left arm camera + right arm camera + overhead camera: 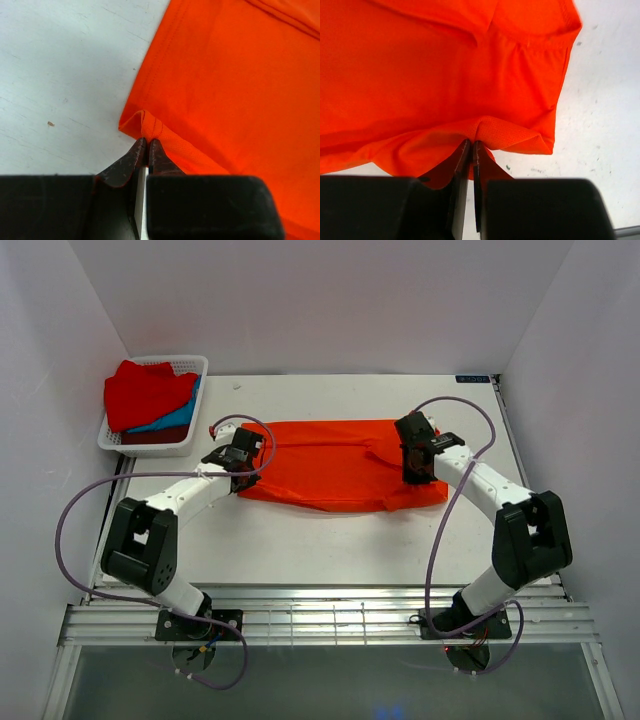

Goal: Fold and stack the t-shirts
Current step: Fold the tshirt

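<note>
Grip looks sound low in the frame: left hand (147,143) pinches the left corner of the orange-red t-shirt (335,462); right hand (471,145) pinches its right edge; lift both evenly, I judge, keeping cloth taut; shirt lies mid-frame on the table (300,550); other t-shirts (148,390) sit in the basket (150,446), upper left.

orange-red t-shirt (230,75): cropped in both wrist views | maroon t-shirt (147,437): mostly buried
</note>
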Motion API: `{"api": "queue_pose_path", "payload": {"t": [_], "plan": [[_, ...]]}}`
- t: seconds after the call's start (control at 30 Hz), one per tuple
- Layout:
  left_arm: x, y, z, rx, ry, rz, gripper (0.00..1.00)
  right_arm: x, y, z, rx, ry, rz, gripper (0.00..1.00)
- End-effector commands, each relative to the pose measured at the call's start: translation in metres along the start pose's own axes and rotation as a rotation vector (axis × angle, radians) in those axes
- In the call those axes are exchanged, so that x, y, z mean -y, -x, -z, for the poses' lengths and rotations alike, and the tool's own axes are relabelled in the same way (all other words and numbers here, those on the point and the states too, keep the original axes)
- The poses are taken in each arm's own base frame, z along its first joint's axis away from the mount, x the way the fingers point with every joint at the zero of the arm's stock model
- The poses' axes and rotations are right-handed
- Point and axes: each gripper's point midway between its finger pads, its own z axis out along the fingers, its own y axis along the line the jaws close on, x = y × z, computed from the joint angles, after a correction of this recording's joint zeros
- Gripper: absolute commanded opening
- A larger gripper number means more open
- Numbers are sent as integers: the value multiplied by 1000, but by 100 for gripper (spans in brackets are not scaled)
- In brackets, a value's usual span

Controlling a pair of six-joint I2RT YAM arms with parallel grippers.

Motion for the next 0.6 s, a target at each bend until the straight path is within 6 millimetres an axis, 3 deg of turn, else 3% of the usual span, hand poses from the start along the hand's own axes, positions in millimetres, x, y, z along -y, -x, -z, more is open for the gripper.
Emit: {"api": "queue_pose_path", "payload": {"t": [0.0,0.3,0.57], "plan": [[9,18,-2,21,-24,6,0,9,37,-2,51,-27,11,11],[21,46,-17,36,-39,19,0,10,78,-25,47,-16,29,9],[29,73,-29,50,-43,23,0,3,100,-42,43,-4,50,8]]}}
